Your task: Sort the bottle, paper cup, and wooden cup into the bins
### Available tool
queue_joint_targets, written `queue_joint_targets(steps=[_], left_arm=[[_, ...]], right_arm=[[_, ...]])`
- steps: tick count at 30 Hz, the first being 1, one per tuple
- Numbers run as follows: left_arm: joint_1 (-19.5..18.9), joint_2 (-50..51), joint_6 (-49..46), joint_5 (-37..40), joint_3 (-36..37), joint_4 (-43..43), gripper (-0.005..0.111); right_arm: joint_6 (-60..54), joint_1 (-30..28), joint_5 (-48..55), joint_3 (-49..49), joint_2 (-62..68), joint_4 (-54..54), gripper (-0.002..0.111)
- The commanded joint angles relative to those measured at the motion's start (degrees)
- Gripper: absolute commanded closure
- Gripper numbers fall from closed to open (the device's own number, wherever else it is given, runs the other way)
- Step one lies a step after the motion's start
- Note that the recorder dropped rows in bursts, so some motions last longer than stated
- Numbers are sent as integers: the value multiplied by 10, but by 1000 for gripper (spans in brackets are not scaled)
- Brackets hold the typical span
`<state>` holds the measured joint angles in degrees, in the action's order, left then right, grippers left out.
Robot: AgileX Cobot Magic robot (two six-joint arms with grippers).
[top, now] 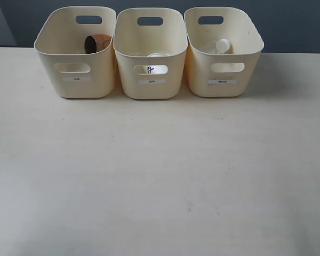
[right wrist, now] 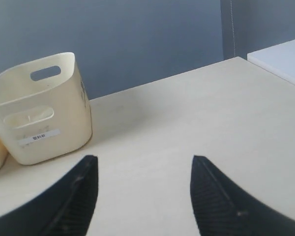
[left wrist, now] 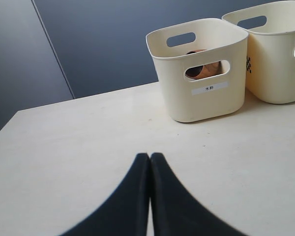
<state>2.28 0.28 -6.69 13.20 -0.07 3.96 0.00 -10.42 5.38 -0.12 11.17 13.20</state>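
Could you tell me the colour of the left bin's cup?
The wooden cup is dark brown, clearest in the exterior view.

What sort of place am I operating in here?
Probably a lab or test bench rather than a home: a bare pale tabletop, three identical labelled cream bins in a row, and a plain dark wall behind.
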Motion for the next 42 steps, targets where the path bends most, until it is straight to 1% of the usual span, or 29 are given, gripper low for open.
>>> queue_joint_targets(steps=[1, 13, 15, 18, 20, 29, 34, 42], left_arm=[[2, -3, 1, -3, 1, 0, 107], [2, -3, 1, -3, 1, 0, 107], [2, -3, 1, -3, 1, 0, 107], [2, -3, 1, -3, 1, 0, 107], [2, -3, 1, -3, 1, 0, 107], [2, -3, 1, -3, 1, 0, 107], [2, -3, 1, -3, 1, 0, 107], [2, -3, 1, -3, 1, 0, 107]], right_arm=[[0, -3, 3, 1, 0, -55, 54], [-4, -3, 15, 1, 0, -143, 54], [0, -3, 37, 1, 0, -137, 54], [0, -3, 95, 1, 0, -62, 54], [0, -3, 99, 1, 0, -29, 54], [0, -3, 99, 1, 0, -22, 54], [0, -3, 99, 1, -14, -55, 54], [0, 7, 99, 1, -78, -132, 54]])
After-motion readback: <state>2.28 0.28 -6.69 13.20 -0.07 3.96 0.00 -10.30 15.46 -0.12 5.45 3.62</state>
